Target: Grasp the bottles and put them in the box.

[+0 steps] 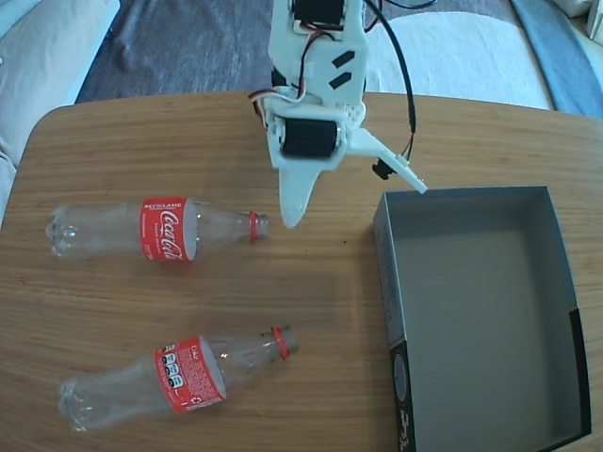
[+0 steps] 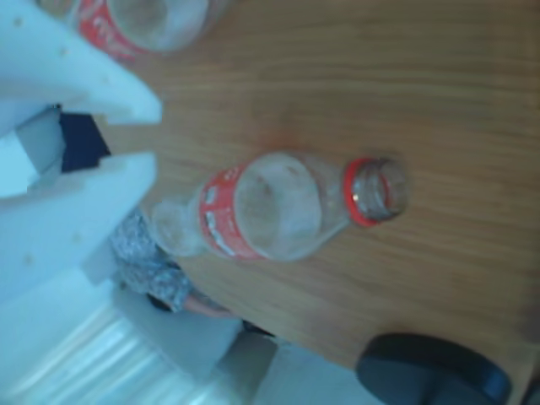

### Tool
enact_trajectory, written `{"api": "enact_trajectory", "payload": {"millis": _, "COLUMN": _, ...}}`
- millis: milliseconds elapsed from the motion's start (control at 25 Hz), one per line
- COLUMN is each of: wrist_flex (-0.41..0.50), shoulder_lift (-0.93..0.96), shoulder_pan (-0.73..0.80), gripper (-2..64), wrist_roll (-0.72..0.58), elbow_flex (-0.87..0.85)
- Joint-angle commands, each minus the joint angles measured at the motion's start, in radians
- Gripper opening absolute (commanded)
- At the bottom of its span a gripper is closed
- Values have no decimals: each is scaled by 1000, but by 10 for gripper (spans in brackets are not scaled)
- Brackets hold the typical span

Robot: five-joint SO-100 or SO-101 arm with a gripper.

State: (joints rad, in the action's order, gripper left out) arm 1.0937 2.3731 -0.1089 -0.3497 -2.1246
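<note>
Two clear Coca-Cola bottles with red labels lie on their sides on the wooden table. The upper bottle and the lower bottle both have their open necks to the right in the fixed view. The dark grey box stands at the right, with nothing in it. My white gripper hangs open above the table between the upper bottle's neck and the box, holding nothing. The wrist view has the gripper at the left, the lower bottle in the middle and the other bottle at the top edge.
A black cable runs down beside the arm. Grey and white fabric lies beyond the table's far edge. A dark rounded object sits below the table edge in the wrist view.
</note>
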Motion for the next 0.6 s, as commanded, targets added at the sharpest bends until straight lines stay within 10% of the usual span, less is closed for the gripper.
{"api": "enact_trajectory", "payload": {"millis": 0, "wrist_flex": 2, "shoulder_lift": -84, "shoulder_pan": -43, "gripper": -3, "wrist_roll": -52, "elbow_flex": 121}}
{"api": "enact_trajectory", "payload": {"millis": 560, "wrist_flex": 2, "shoulder_lift": -341, "shoulder_pan": -115, "gripper": 305, "wrist_roll": -124, "elbow_flex": 321}}
